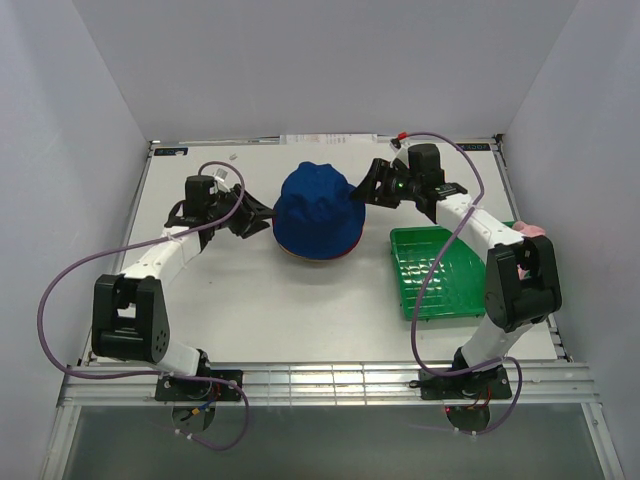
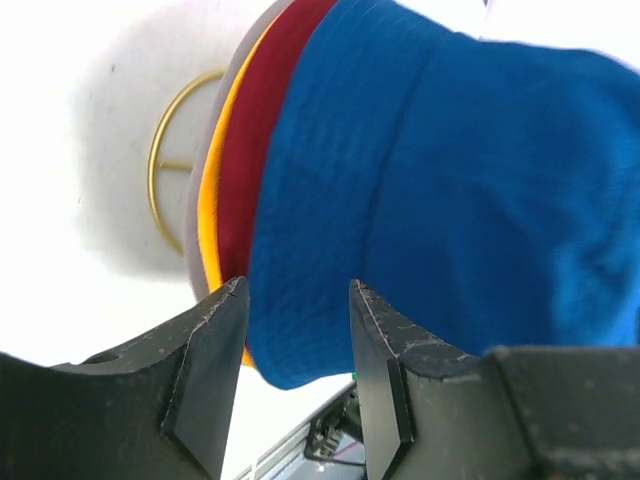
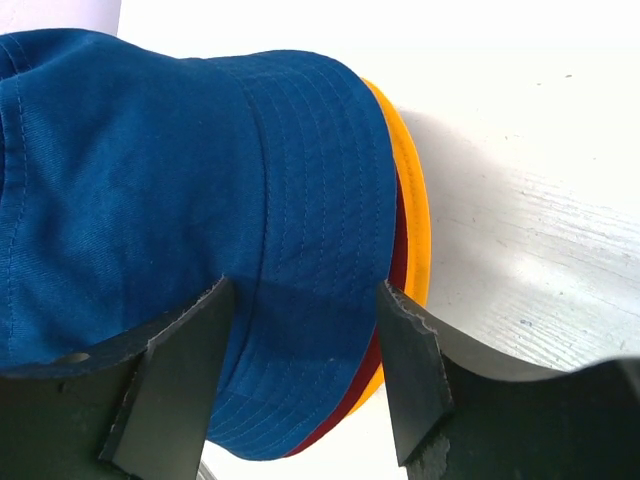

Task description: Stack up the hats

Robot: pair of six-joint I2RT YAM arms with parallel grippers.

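Observation:
A blue hat (image 1: 315, 208) tops a stack at the table's middle back. Under it show the brims of a dark red hat (image 2: 268, 130), a yellow hat (image 2: 214, 195) and a grey hat (image 2: 196, 200). The dark red brim (image 3: 402, 240) and yellow brim (image 3: 415, 215) also show in the right wrist view. My left gripper (image 1: 262, 217) is open just left of the stack, its fingers (image 2: 215, 340) framing the blue brim (image 2: 300, 330). My right gripper (image 1: 366, 188) is open at the stack's right, its fingers (image 3: 410, 350) either side of the blue brim (image 3: 310, 340). A pink hat (image 1: 534, 229) peeks out behind the right arm.
A green plastic tray (image 1: 440, 272) lies right of the stack, under the right arm. A gold wire ring (image 2: 170, 165) of the stand shows below the hats in the left wrist view. White walls close in the table on three sides.

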